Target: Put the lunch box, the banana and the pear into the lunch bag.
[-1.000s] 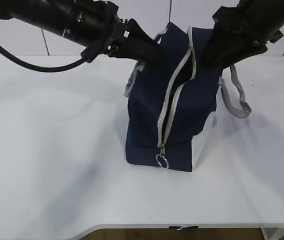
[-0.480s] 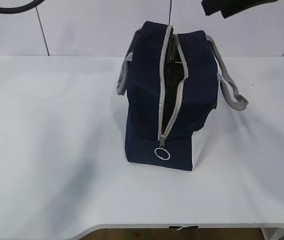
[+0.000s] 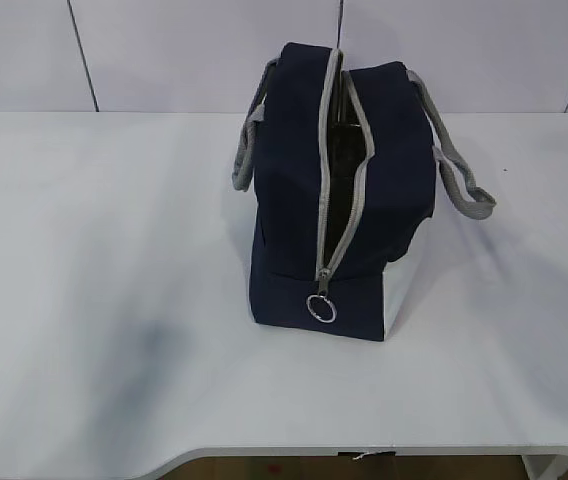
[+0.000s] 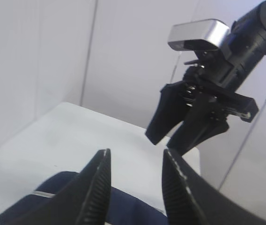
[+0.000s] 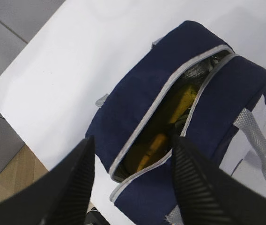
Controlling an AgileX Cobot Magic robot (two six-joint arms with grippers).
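Note:
The navy lunch bag (image 3: pixel 299 200) stands upright mid-table, its grey zipper open along the top and the ring pull (image 3: pixel 321 308) hanging low on the near end. Seen from above, the slit shows a long yellow shape that looks like the banana (image 5: pixel 152 146) and a second yellow patch (image 5: pixel 182 101) that I cannot tell to be pear or banana. The lunch box is hidden. My right gripper (image 5: pixel 133 143) hovers open high above the bag, empty. My left gripper (image 4: pixel 136 157) is open and empty too, over the bag's navy top (image 4: pixel 128 211).
The white table (image 3: pixel 104 260) lies bare all round the bag. Grey webbing handles (image 3: pixel 464 190) droop off both sides. Tiled wall stands behind. The right arm's wrist and camera (image 4: pixel 203 37) hang opposite my left gripper in the left wrist view.
Both arms let go of the bag's top edges and rose out of the exterior view. The bag straightened up.

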